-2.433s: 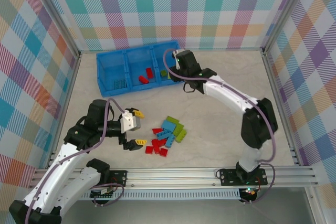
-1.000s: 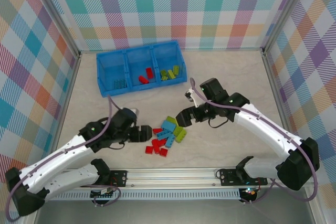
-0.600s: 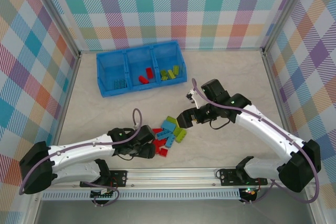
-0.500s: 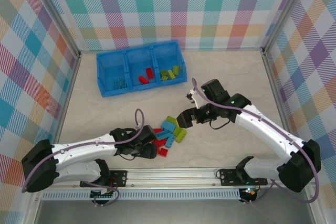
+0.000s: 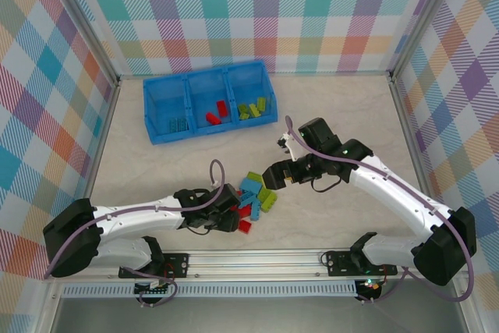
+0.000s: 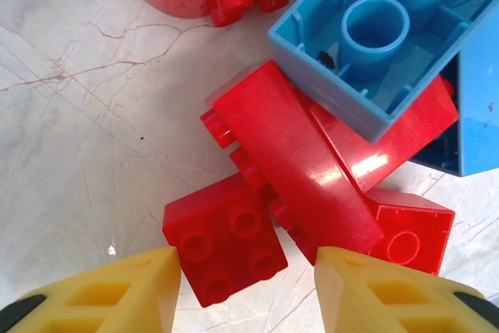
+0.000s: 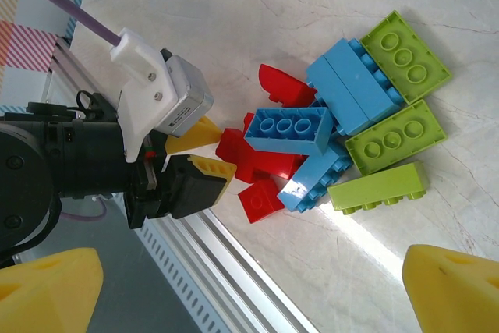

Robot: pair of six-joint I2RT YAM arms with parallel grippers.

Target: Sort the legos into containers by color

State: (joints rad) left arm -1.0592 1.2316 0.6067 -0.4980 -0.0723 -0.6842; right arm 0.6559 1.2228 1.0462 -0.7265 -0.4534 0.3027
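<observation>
— Left pincer (image 6: 245, 290) has crept further right along the desk (image 5: 335, 115) in the last half second and now sits at the near edge of the legos (image 5: 251, 200).

— And its jaws?

— Spread, not pinching. Its wrist camera has a small red brick (image 6: 226, 251) lying flat between the two yellow tips. The brick is just beside the left tip, with a gap to the right one.

— What else shows there?

— A light blue brick (image 6: 374, 44) lying upside down on the red ones, hollow side up. From above that detail is too small to read.

— The right pincer (image 5: 269, 176)?

— Now still. It hangs at the far right side of the pile, jaws wide apart and empty. Its camera sees three lime bricks (image 7: 394, 142) on that side.

— The tray (image 5: 156, 126)?

— Unchanged at the far end, well apart from both arms: one blue piece in the left compartment, reds in the middle, limes in the right.
</observation>
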